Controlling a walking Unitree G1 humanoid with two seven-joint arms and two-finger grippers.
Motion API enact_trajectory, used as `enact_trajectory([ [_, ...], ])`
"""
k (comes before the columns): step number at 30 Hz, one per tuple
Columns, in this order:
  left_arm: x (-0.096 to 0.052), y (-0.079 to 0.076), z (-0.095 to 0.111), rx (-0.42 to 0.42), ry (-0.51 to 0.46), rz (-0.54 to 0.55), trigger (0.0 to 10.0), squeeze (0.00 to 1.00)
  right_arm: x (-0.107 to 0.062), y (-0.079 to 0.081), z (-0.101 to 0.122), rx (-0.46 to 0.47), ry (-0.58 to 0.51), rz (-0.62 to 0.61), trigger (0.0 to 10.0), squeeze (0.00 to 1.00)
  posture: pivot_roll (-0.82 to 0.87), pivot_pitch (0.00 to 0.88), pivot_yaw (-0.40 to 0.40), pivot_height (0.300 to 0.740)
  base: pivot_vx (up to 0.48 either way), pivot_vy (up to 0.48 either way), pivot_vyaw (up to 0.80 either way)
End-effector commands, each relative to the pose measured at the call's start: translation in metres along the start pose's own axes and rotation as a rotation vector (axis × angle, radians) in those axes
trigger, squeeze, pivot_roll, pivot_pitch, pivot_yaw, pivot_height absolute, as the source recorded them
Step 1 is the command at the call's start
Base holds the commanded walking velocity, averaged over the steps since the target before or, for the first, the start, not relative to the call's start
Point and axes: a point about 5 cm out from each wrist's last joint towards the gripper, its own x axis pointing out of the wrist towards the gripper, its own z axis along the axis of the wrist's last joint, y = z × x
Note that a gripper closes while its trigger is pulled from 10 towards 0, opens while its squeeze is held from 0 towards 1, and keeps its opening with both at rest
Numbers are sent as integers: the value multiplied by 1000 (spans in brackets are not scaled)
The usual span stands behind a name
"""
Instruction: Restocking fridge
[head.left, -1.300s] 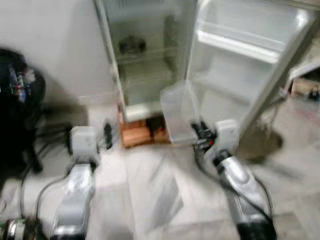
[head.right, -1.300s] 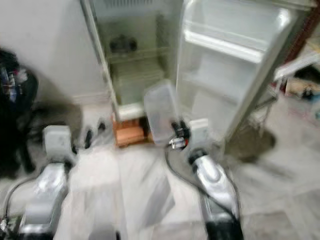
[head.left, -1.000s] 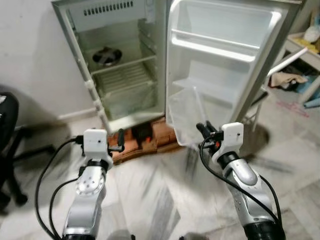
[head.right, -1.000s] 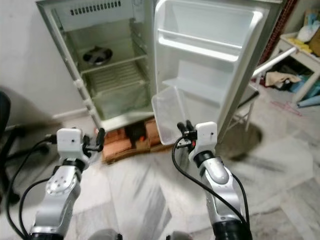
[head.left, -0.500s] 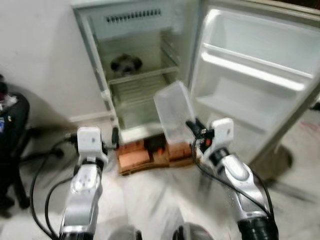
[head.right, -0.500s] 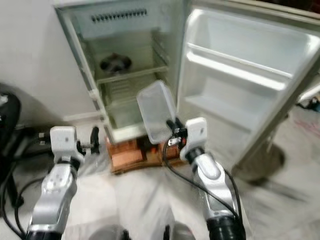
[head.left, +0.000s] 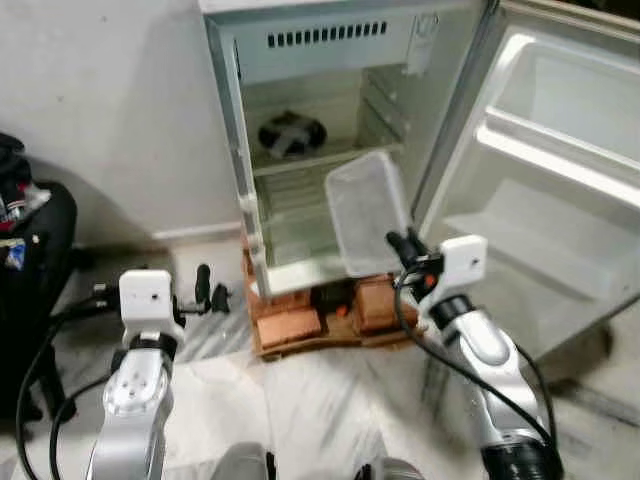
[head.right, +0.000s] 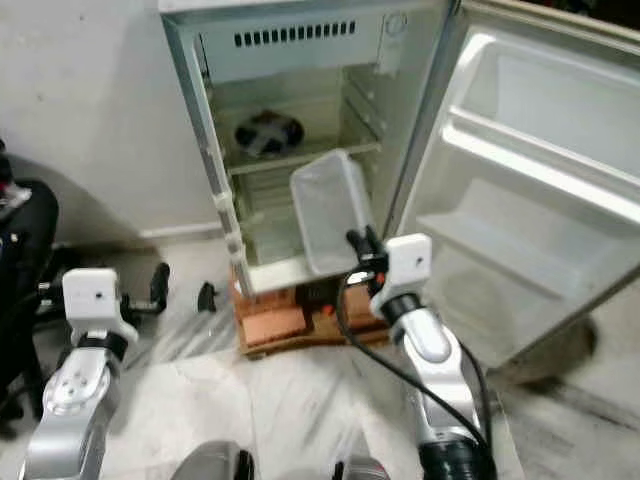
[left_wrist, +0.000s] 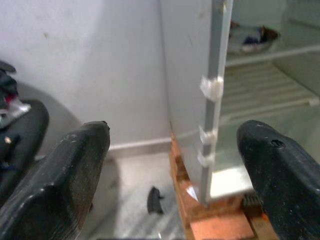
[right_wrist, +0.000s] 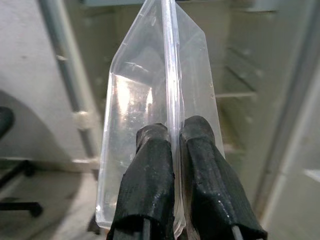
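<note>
The small fridge (head.left: 262, 215) stands open on orange bricks (head.left: 300, 325), its door (head.left: 560, 180) swung out to the right. A dark bowl (head.left: 291, 132) rests on the upper wire shelf. My right gripper (right_wrist: 172, 131) is shut on the rim of a clear plastic container (head.left: 365, 210), which it holds tilted before the lower shelves. The container looks empty. My left gripper (left_wrist: 172, 135) is open with nothing in it, low at the left, facing the fridge's left edge.
A black chair with bags (head.left: 30, 250) stands at the far left by the white wall. A small black object (left_wrist: 155, 200) lies on the marble floor near the bricks. The door carries two bare white shelves (head.left: 540, 150).
The camera has swung, so the fridge compartment now sits at centre. The held container has gone from before the door to before the lower shelves. The left gripper stays open.
</note>
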Motion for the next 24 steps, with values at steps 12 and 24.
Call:
enact_trajectory([
  [12, -3, -4, 7, 11, -42, -71, 10000, 0, -11, -8, 0, -70, 12, 0, 10000, 0, 60, 68, -24, 740, 0, 0, 131],
  [24, -3, -3, 7, 12, -39, -70, 10000, 0, -8, -13, 2, -40, 3, -38, 10000, 0, 58, 70, -32, 740, 263, 0, 310],
])
